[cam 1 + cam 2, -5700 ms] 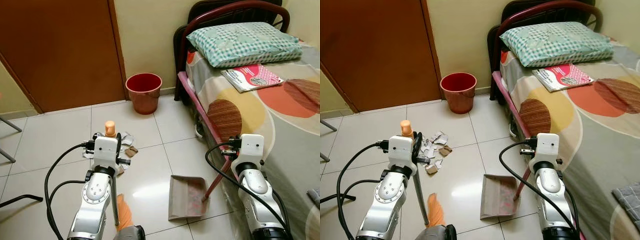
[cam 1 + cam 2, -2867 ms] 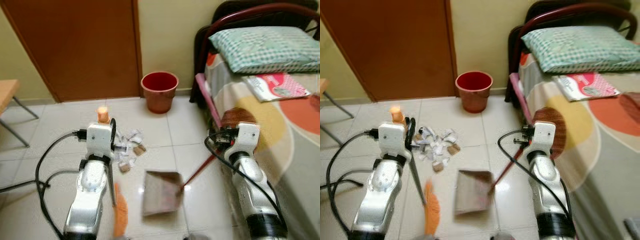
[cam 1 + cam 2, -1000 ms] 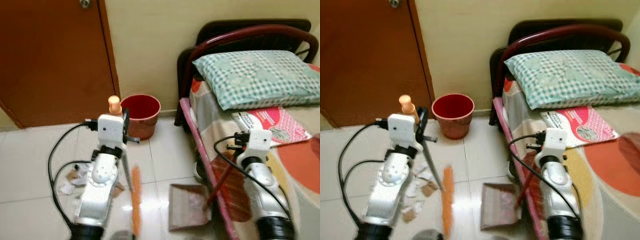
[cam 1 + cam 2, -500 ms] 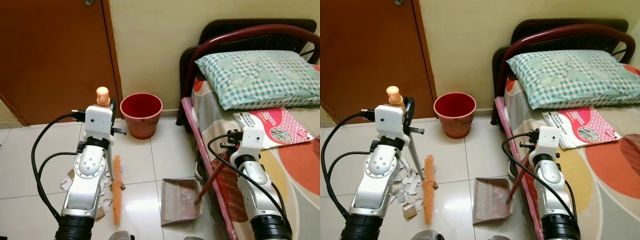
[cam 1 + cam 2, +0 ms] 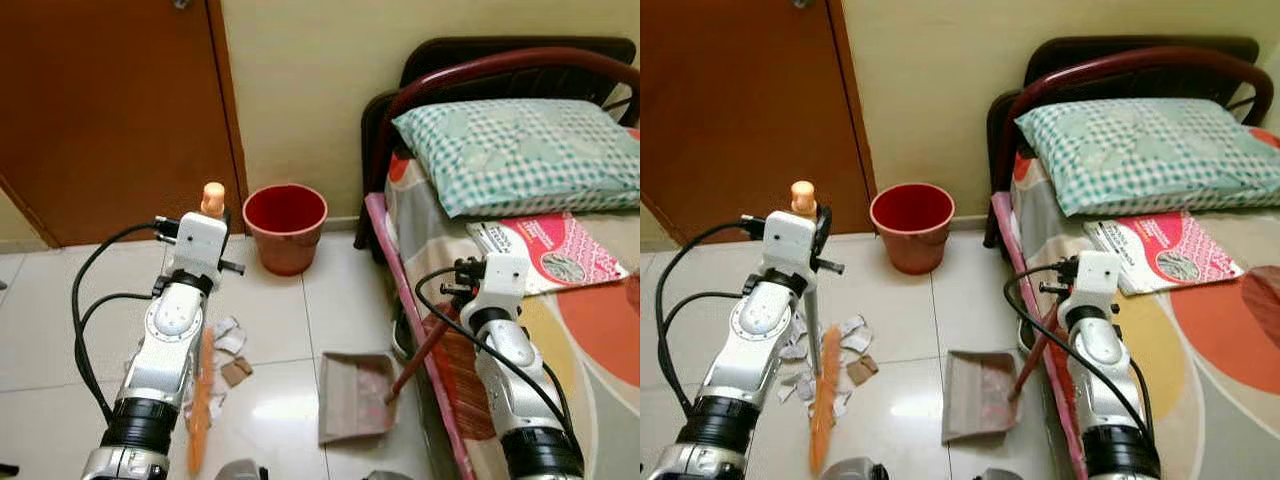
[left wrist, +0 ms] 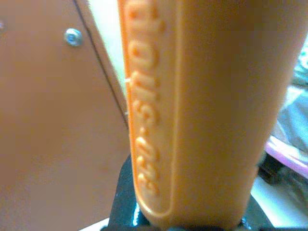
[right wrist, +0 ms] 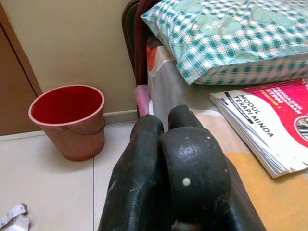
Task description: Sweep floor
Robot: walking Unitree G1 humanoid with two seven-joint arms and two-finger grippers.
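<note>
- Gripping the broom [image 5: 818, 400] by its orange handle, our left gripper [image 5: 810, 235] is clamped on it, bristles down on the tiles among paper scraps [image 5: 852, 340].
- Our right gripper [image 5: 1068, 290] pinches the dustpan's [image 5: 980, 396] red handle; the pan rests on the floor beside the bed [image 5: 1200, 330].
- We see a red bin [image 5: 912, 226] by the wall, near the door [image 5: 740, 110].

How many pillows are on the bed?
1. The green checked pillow lies at the head of the bed, against the dark red frame, just above the pink magazine. The bed runs out of view, so more may be hidden.
</note>
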